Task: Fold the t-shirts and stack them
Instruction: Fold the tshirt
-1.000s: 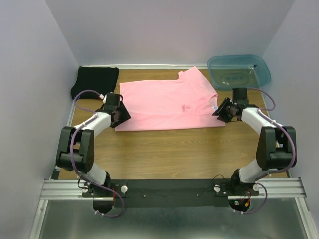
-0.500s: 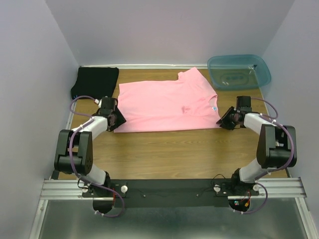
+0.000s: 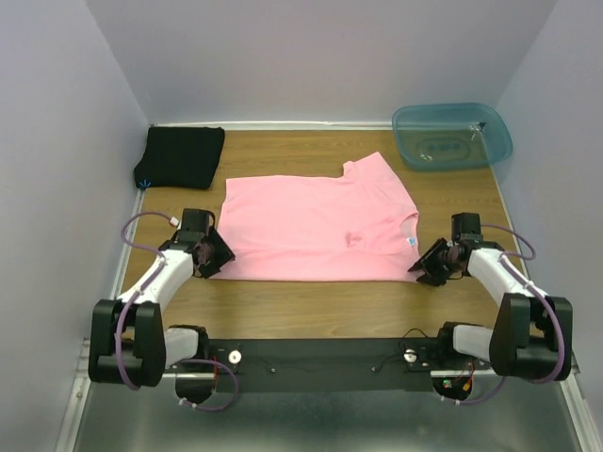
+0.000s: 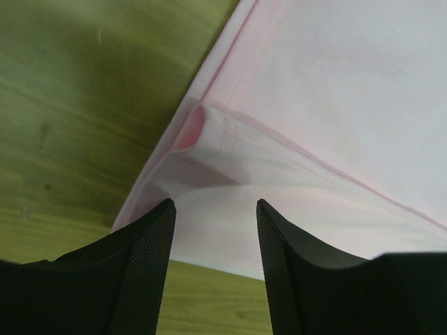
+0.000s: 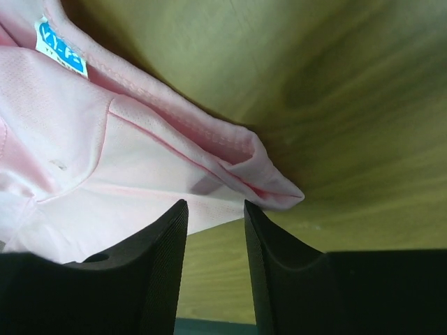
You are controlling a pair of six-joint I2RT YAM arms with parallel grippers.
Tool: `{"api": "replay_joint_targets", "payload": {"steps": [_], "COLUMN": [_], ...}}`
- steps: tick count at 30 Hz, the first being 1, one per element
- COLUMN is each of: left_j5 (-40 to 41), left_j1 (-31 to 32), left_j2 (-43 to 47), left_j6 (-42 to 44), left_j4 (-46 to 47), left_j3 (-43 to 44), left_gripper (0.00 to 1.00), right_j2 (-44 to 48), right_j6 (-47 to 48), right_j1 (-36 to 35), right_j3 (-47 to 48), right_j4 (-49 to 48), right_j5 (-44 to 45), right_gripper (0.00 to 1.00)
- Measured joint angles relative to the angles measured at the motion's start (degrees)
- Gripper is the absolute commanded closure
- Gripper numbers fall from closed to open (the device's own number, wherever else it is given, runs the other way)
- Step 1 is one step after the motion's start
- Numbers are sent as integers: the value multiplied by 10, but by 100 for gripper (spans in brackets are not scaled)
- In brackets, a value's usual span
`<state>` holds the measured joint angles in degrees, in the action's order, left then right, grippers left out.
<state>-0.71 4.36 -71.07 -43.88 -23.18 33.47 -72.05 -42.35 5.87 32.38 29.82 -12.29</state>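
Observation:
The light pink t-shirt (image 3: 316, 231) lies flat in the middle of the table, folded lengthwise, with its blue neck label (image 3: 411, 241) at the right end. My left gripper (image 3: 215, 259) is open at the shirt's near left corner (image 4: 335, 105), fingertips just past the cloth edge, over the cloth. My right gripper (image 3: 429, 266) is open at the near right corner (image 5: 105, 153), beside a bunched fold, with the label (image 5: 61, 50) above it. The black t-shirt (image 3: 181, 155) lies folded at the far left corner, away from both grippers.
A translucent blue-green plastic bin (image 3: 452, 137) stands at the far right corner. Walls close in the table on the left, back and right. Bare wood shows between the pink shirt and the near rail (image 3: 320, 353).
Both grippers have moved toward the near edge, and the pink shirt has slid nearer with them. It now lies squarer to the table.

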Motion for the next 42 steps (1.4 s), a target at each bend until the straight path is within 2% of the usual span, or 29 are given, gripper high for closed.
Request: {"api": "replay_joint_targets", "payload": {"steps": [4, 6, 8, 11, 15, 19, 22, 28, 34, 38, 42], "left_j5": [-27, -33, -34, -28, -23, -26, -35, -40, -40, -38, -41], "left_j1": [-1, -1, -1, -1, -1, -1, -1, -1, -1, -1, -1], "left_j2": [42, 65, 88, 99, 89, -10, -129, -254, -281, -243, -165], "left_j6": [-16, -24, -29, -24, -6, 27, 49, 60, 52, 23, -13], "left_j4": [-37, -56, -79, -100, -66, -1, 40, 66, 91, 136, 159], "left_j3": [-15, -18, -8, 39, 112, 188, 232, 263, 241, 180, 92], "left_gripper": [34, 27, 23, 22, 22, 24, 25, 25, 25, 25, 24], "right_j2": [53, 94, 122, 123, 76, -8, -74, -211, -261, -258, -217], "right_j6": [-7, -5, 1, 26, 62, 76, 82, 90, 97, 96, 83], "right_j1": [0, 1, 1, 2, 2, -9, -20, -24, -24, -21, -14], "right_j3": [-17, -17, -9, 35, 108, 154, 185, 229, 235, 218, 168], "right_j4": [52, 79, 99, 118, 85, 23, -20, -93, -113, -129, -145], "right_j5": [-9, -5, 2, 8, -2, -22, -29, -46, -41, -25, -9], "right_gripper": [49, 45, 44, 43, 43, 43, 43, 45, 46, 46, 46]}}
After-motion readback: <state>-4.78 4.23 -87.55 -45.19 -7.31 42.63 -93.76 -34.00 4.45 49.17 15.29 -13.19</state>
